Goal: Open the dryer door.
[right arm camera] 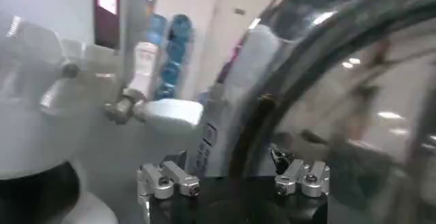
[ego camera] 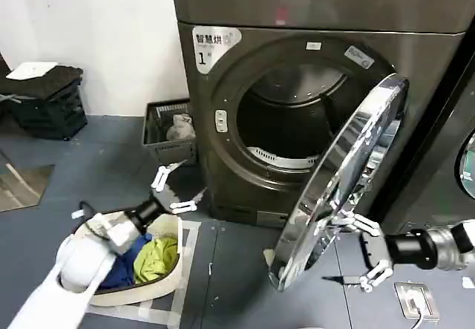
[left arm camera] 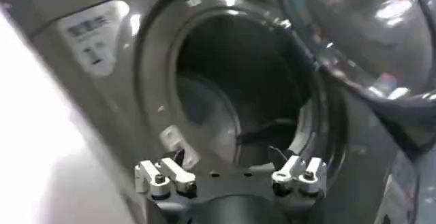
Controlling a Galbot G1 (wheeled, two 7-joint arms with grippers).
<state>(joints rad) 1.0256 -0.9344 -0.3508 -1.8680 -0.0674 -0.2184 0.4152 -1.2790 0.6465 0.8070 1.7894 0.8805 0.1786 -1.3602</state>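
— Nearest the head camera, what's there?

— Left arm (ego camera: 74, 269), white, low at the left over a laundry basket (ego camera: 167, 284) holding blue and green clothes.

— And the big things?

— Dark grey dryer (ego camera: 223, 165), its drum gaping. Its dryer door (ego camera: 341, 180) is swung wide, hinged at the right, chrome rim edge-on.

— The grippers?

— Right gripper (ego camera: 364, 255) sits at the door's lower rim, fingers spread, one fingertip touching the chrome, gripping nothing. Left gripper (ego camera: 172, 188) hovers before the dryer's lower left, fingers apart, empty.
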